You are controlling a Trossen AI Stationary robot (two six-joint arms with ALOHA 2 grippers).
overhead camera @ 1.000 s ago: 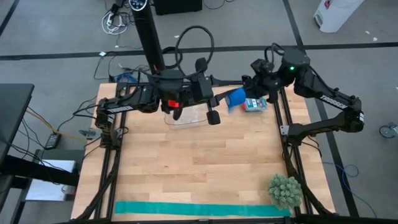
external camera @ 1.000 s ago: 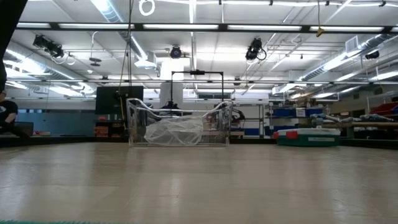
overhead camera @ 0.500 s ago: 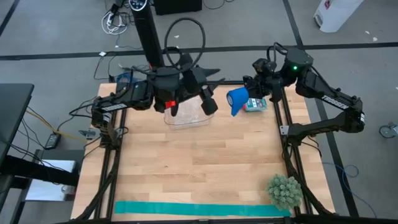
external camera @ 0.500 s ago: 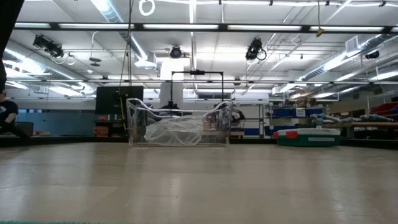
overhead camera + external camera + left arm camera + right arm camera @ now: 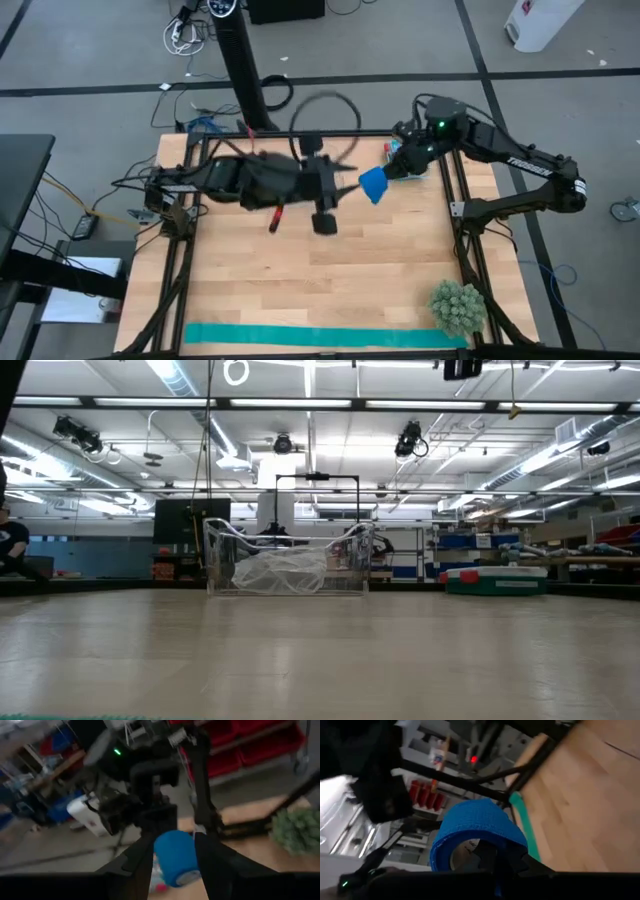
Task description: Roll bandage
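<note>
The bandage (image 5: 372, 184) is a royal-blue roll with a hollow core, held in the air over the far right part of the table. My right gripper (image 5: 388, 174) comes from the far right and is shut on it; the roll (image 5: 475, 832) shows in the middle of its wrist view. My left gripper (image 5: 350, 186) points at the roll from the table's left, its tips close beside it. Its fingers (image 5: 134, 865) stand apart, open, and the roll (image 5: 174, 857) shows between them with the right arm behind. My left gripper: the roll shows in the gap between its fingers, but I cannot tell whether they touch it. My right gripper holds the roll at its open end, by the hollow core (image 5: 464, 854). One dark fingertip (image 5: 489, 857) shows at the core's mouth; how far in it reaches is hidden. The fingers come nearly level from the table's far right. The roll is lifted clear of the table.
A teal-green strip (image 5: 325, 336) lies flat along the near edge. A green spiky ball (image 5: 458, 306) sits at the near right corner. A clear plastic box (image 5: 290, 565) stands at the far middle, under my left arm in the high view.
My left arm has swung from above the clear box toward the near edge, and its gripper has tipped down and now points at the roll. My right gripper has come down with the roll, turning about its own axis.
</note>
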